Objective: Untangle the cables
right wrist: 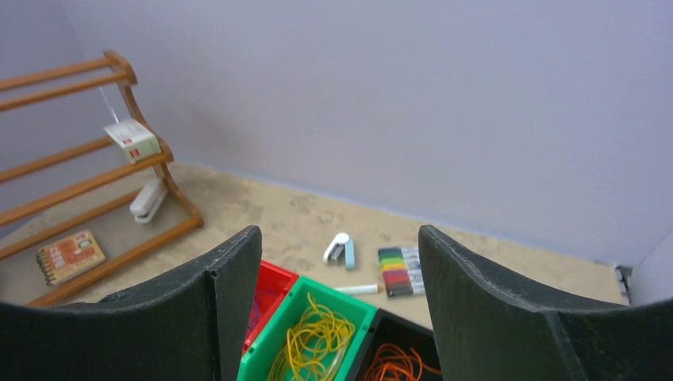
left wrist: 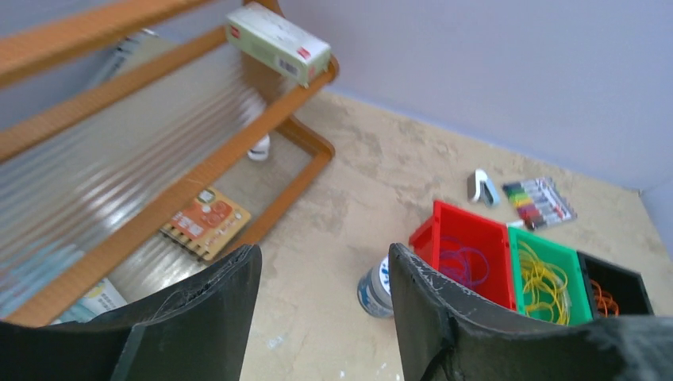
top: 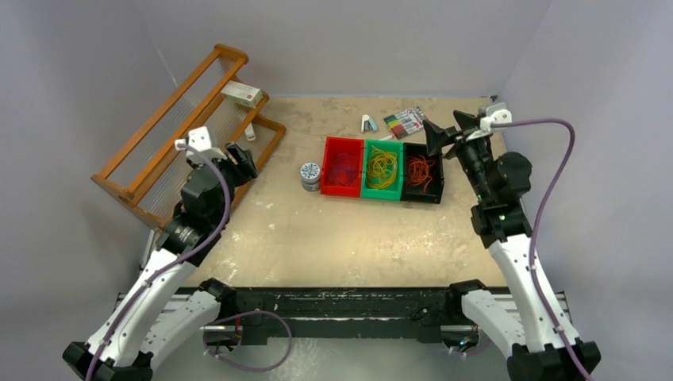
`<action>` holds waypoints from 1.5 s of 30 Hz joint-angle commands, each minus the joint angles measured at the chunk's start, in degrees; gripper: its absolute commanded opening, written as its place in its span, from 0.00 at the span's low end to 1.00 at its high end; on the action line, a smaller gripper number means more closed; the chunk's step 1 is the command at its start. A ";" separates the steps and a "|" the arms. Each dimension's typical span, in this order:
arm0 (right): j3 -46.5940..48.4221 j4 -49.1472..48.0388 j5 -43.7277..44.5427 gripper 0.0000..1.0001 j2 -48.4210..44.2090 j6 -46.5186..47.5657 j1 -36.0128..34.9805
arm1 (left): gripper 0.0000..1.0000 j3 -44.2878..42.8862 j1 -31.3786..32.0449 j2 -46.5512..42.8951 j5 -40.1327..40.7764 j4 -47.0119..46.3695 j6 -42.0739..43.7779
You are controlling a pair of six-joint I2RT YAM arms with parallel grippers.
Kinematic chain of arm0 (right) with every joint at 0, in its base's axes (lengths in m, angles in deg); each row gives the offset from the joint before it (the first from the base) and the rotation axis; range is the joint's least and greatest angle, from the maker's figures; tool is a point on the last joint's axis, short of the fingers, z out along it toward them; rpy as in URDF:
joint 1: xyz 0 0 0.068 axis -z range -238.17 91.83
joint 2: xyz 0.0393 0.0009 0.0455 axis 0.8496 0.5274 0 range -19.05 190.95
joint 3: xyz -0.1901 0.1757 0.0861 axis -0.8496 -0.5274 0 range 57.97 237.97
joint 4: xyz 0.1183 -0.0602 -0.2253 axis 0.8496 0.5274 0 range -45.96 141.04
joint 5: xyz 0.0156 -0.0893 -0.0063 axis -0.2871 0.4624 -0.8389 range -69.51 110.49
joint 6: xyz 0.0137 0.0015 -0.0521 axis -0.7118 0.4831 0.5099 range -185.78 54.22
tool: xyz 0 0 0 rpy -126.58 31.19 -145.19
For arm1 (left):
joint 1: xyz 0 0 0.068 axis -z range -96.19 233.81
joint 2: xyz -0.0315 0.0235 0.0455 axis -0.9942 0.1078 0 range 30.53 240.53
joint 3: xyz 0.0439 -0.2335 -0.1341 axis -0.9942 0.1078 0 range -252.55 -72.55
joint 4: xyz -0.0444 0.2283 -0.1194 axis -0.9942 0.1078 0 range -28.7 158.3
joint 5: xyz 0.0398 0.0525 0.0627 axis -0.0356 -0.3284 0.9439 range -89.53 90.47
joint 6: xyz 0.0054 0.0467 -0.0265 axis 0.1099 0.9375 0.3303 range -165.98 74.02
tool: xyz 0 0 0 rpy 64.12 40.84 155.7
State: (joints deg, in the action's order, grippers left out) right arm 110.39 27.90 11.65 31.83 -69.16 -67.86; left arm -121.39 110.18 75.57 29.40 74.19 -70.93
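Right gripper (right wrist: 337, 238) hovers wide and empty near the black bin (top: 437, 184); left gripper (left wrist: 323, 254), less wide, hangs well apart. Cables (top: 382, 167) lie colour-sorted across three bins, so untangling looks finished; next probably calls for pulling back.

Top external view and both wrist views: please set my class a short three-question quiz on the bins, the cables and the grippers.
1. True or false: the yellow cables lie in the green bin.
2. In the top external view, what stands on the table just left of the red bin? A) a small round tin; B) a mug; C) a pair of scissors.
3. Fill in the gap: the left gripper and the right gripper are both ____ and hold nothing.

Key: 1 true; 2 A; 3 open.
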 commanded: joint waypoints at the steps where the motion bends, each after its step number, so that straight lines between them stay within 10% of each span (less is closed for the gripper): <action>1: -4.65 -8.17 -1.89 0.75 -3.65 0.68 0.11 | 0.60 0.71 -0.18 -3.51 7.24 -1.37 2.15; 45: -16.40 -8.27 5.90 1.00 -13.42 0.32 0.03 | 0.64 4.37 -0.18 -5.86 15.85 -1.84 -1.02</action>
State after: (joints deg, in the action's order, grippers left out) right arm 94.20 21.54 14.47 20.42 -69.18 -67.86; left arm -117.63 110.18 70.80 42.97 73.75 -70.93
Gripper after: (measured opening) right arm 0.991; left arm 0.632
